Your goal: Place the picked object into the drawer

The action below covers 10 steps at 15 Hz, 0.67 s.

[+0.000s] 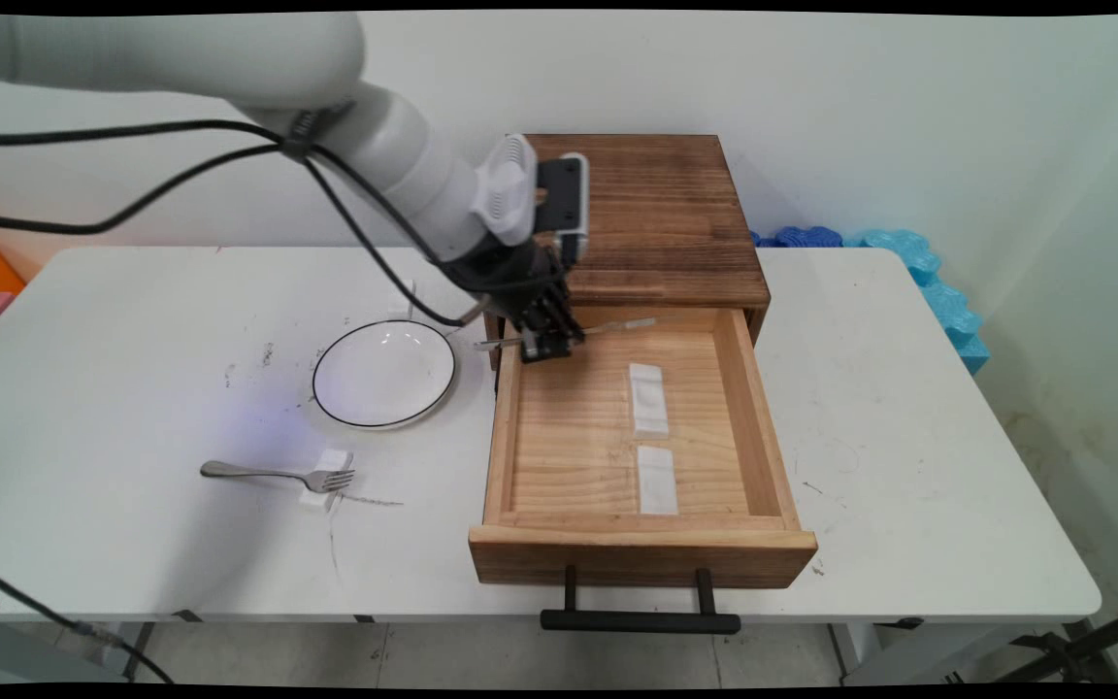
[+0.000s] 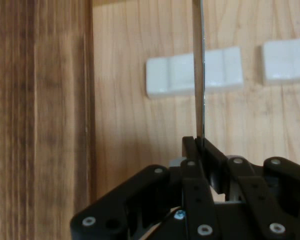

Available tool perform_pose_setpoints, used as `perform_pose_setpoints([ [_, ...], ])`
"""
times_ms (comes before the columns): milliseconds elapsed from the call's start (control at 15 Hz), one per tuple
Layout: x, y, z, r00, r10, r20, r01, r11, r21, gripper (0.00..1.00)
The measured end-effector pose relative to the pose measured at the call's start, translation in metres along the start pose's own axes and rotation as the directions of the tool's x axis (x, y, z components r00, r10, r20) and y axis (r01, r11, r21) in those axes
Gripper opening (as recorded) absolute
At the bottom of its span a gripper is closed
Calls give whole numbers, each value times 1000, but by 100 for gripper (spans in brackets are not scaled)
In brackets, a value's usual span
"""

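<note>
My gripper (image 1: 544,348) hangs over the back left corner of an open wooden drawer (image 1: 637,544), shut on a thin metal utensil (image 1: 617,326) that looks like a knife. The utensil lies level, sticking out on both sides of the fingers. In the hand view it rises edge-on as a narrow strip (image 2: 199,75) from between the fingertips of my gripper (image 2: 200,146). Two white rests lie on the drawer floor, one nearer the back (image 1: 648,398) (image 2: 170,75) and one nearer the front (image 1: 657,479) (image 2: 287,60). The utensil is above them and not touching.
The drawer belongs to a dark wooden cabinet (image 1: 656,214) at the table's back. A white plate with a black rim (image 1: 384,374) sits left of the drawer. A fork (image 1: 268,474) lies on a small white rest (image 1: 324,490) nearer the front. Blue foam (image 1: 918,262) lines the back right.
</note>
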Motion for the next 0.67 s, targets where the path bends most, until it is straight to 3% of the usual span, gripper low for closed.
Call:
perform_pose_setpoints([
  [667,31,-2,55,999,44,15,-44,999,12,0],
])
